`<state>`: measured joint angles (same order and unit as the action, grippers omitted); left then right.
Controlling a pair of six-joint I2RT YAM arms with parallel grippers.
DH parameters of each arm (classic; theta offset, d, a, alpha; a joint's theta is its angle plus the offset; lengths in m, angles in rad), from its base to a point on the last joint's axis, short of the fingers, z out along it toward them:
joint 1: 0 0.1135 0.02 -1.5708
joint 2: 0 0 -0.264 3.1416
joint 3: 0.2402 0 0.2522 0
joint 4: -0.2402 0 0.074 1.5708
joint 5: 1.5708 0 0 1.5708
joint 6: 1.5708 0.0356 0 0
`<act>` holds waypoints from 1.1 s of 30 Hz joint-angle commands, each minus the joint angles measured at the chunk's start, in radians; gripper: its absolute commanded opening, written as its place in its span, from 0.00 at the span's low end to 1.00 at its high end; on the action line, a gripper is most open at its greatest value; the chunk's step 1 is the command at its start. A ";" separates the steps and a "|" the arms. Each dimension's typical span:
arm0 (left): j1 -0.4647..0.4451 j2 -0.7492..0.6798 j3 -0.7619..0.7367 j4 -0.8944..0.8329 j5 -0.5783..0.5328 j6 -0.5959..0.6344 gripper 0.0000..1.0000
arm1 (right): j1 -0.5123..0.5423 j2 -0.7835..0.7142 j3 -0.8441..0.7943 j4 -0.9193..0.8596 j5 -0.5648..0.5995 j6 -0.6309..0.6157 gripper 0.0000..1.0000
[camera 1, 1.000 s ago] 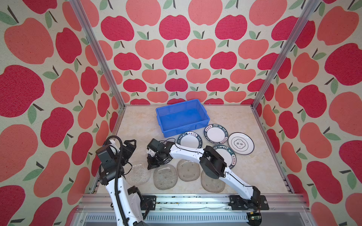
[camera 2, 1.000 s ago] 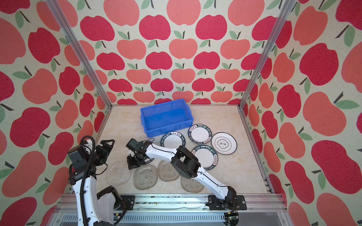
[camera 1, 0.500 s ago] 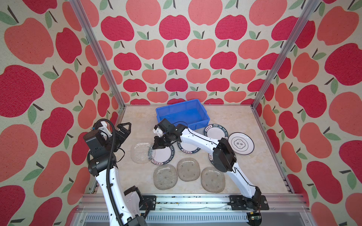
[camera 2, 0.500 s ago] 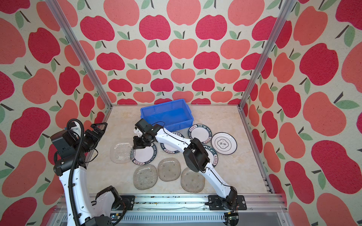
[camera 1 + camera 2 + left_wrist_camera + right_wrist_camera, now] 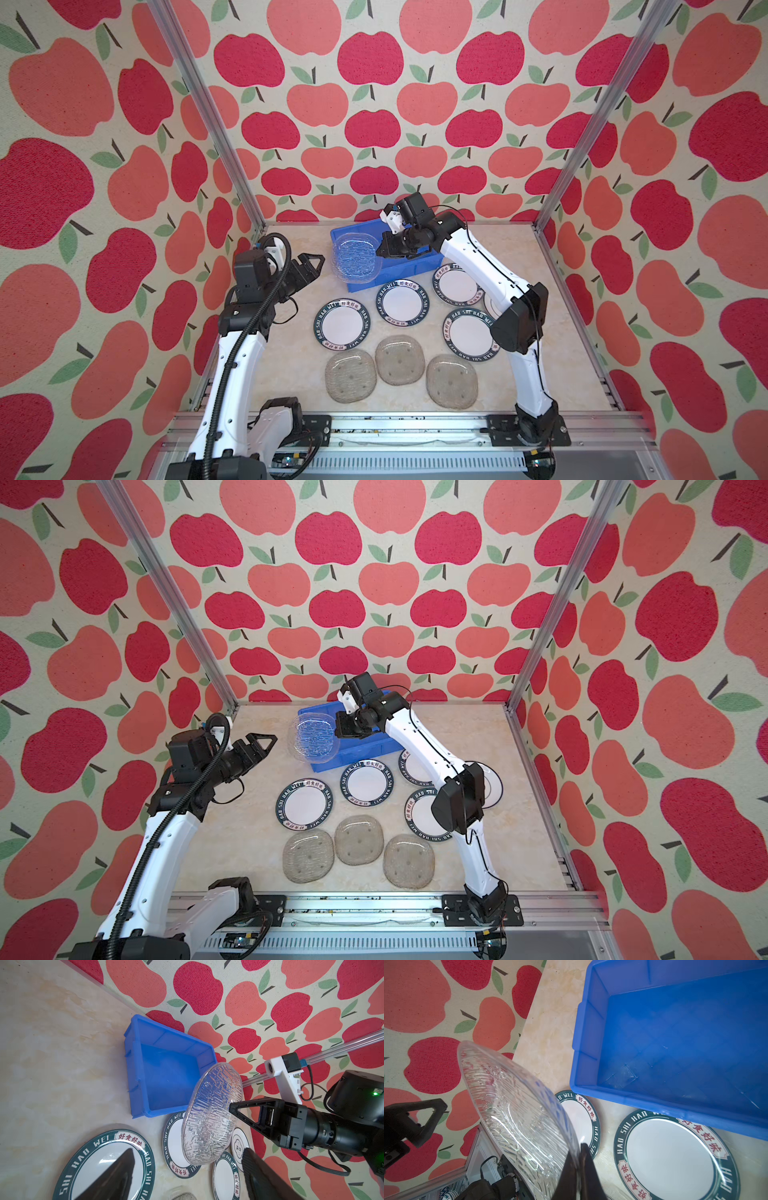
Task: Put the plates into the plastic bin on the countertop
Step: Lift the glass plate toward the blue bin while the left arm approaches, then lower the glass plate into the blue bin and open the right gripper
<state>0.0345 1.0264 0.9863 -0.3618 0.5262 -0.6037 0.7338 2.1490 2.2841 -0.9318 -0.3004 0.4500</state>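
You were working in a staged robot test cell, not a real kitchen: apple-patterned walls (image 5: 374, 62) closed in three sides, aluminium frame posts (image 5: 212, 124) stood in the back corners, and both arms' bases (image 5: 536, 426) were bolted to a slotted rail (image 5: 415, 428) along the front edge of the marble-look countertop (image 5: 291, 374).

Pinched at the rim between the right fingers (image 5: 586, 1172): clear textured glass plate (image 5: 355, 259), tilted on edge, near blue plastic bin (image 5: 589, 1022); green-rimmed plates (image 5: 341, 325) flat below.
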 commanded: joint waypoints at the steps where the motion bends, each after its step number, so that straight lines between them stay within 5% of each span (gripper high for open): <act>1: -0.064 0.056 0.011 0.084 -0.089 0.030 0.74 | -0.019 0.012 0.068 -0.104 -0.025 -0.089 0.00; 13: -0.196 0.402 0.207 0.067 -0.140 0.110 0.51 | -0.035 0.061 0.145 -0.205 -0.092 -0.135 0.00; 23: -0.231 0.532 0.315 0.003 -0.159 0.100 0.00 | -0.042 0.071 0.146 -0.197 -0.069 -0.108 0.00; 28: -0.255 0.573 0.352 0.001 -0.178 0.096 0.00 | -0.073 0.053 0.111 -0.182 -0.047 -0.077 0.00; 33: -0.270 0.679 0.471 -0.001 -0.208 0.057 0.00 | -0.153 -0.037 0.010 -0.136 0.009 -0.031 0.53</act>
<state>-0.2329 1.6432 1.3800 -0.3500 0.3790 -0.5041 0.6220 2.2021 2.3474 -1.0863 -0.3073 0.3965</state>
